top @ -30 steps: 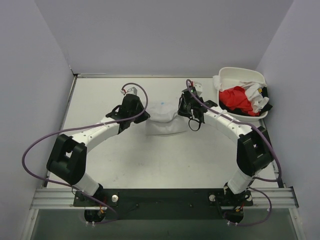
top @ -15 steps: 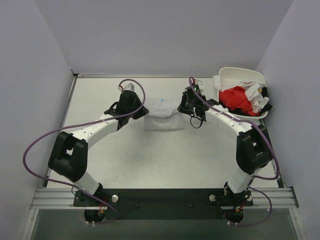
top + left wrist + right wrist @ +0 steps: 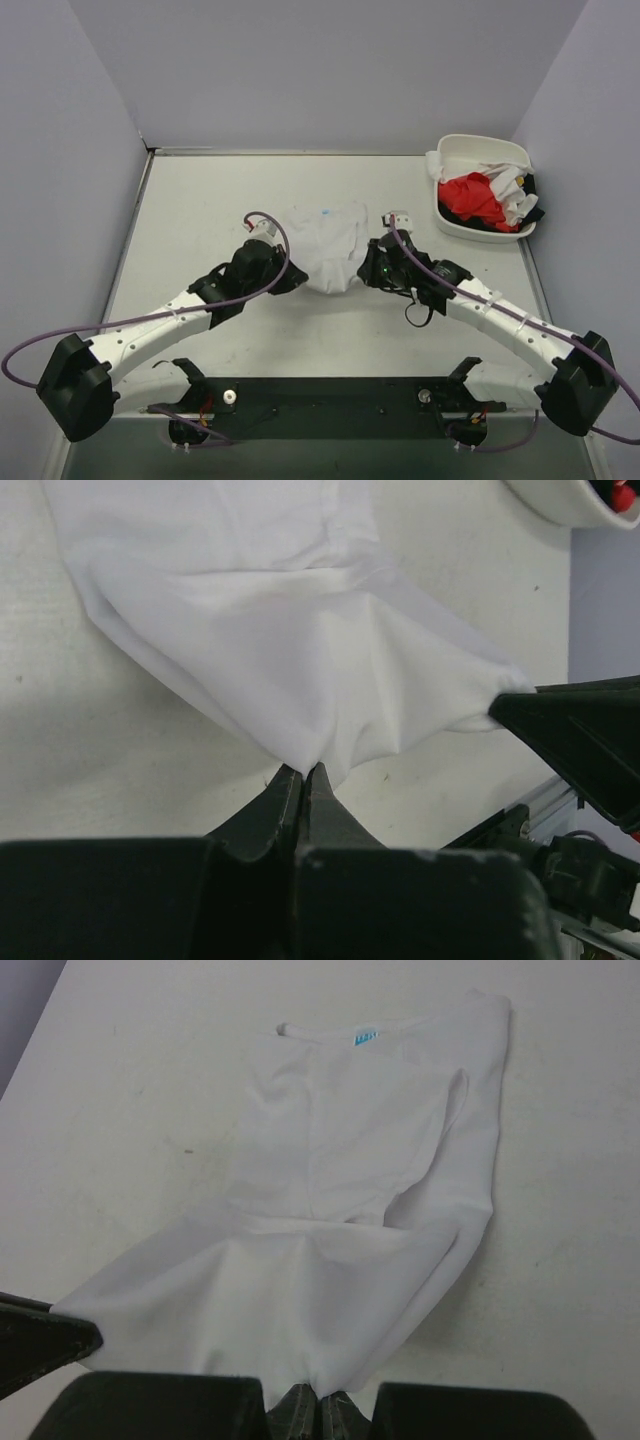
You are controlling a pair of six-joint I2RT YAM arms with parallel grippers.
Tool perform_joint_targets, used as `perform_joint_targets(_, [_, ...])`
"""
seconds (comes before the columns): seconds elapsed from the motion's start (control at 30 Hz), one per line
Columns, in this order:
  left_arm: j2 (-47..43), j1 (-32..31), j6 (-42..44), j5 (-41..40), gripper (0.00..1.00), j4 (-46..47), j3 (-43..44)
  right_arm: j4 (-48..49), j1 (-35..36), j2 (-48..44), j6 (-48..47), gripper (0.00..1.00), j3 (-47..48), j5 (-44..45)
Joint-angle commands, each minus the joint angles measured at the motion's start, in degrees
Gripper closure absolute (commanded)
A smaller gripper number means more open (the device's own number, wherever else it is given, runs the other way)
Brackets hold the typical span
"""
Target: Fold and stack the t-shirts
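Observation:
A plain white t-shirt [image 3: 328, 243] lies in the middle of the table, its blue neck label [image 3: 327, 211] at the far end. My left gripper [image 3: 297, 280] is shut on its near-left corner, and my right gripper [image 3: 368, 272] is shut on its near-right corner. The near edge is lifted and sags between them. In the left wrist view the cloth [image 3: 300, 650] runs into the shut left gripper [image 3: 303, 772]. From the right wrist, the shirt [image 3: 350, 1210] and its label [image 3: 367, 1039] stretch away from the shut right gripper [image 3: 320, 1397]. A red t-shirt [image 3: 470, 197] and white ones [image 3: 512, 188] fill the tub.
The white plastic tub [image 3: 478, 146] stands at the far right corner, close to the right wall. Grey walls enclose the table on the left, back and right. A black rail [image 3: 330, 395] with both arm bases runs along the near edge.
Both grippers have drawn back toward the near edge, still pinching the shirt's corners. The shirt has been pulled out longer, from a short folded bundle to a stretched shape.

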Motion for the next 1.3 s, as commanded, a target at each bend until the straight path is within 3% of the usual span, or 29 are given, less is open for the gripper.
perform_joint_targets(0.0, [-4.73,-4.51,-4.80,-3.91,1.00,-2.92,-5.82,-6.63,6.06,-7.31,4.57,1.00,-6.21,5.72])
perform_joint_targets(0.33, [-21.06,-16.90,-13.59,-13.31,1.00,-13.11,-14.27,-16.13,26.43,-21.28,16.62,1.00,-14.13,23.47])
perform_joint_targets(0.53, [-22.07,-17.27,-8.87,-16.03,1.00,-17.51,-5.50,-16.14,27.96,-19.47,11.45,1.00,-6.06,30.07])
perform_joint_targets(0.7, [-15.12,-15.43,-3.41,-17.10,1.00,-14.72,1.80,-13.52,23.92,-11.99,4.15,1.00,2.12,30.96])
perform_joint_targets(0.97, [-3.96,-2.34,0.90,-5.33,1.00,-2.32,2.16,-4.98,10.92,-4.96,-1.56,1.00,3.01,21.48])
perform_joint_targets(1.27, [9.22,3.56,3.01,-1.37,1.00,6.12,4.89,2.05,-2.27,3.30,-3.77,1.00,2.22,11.81])
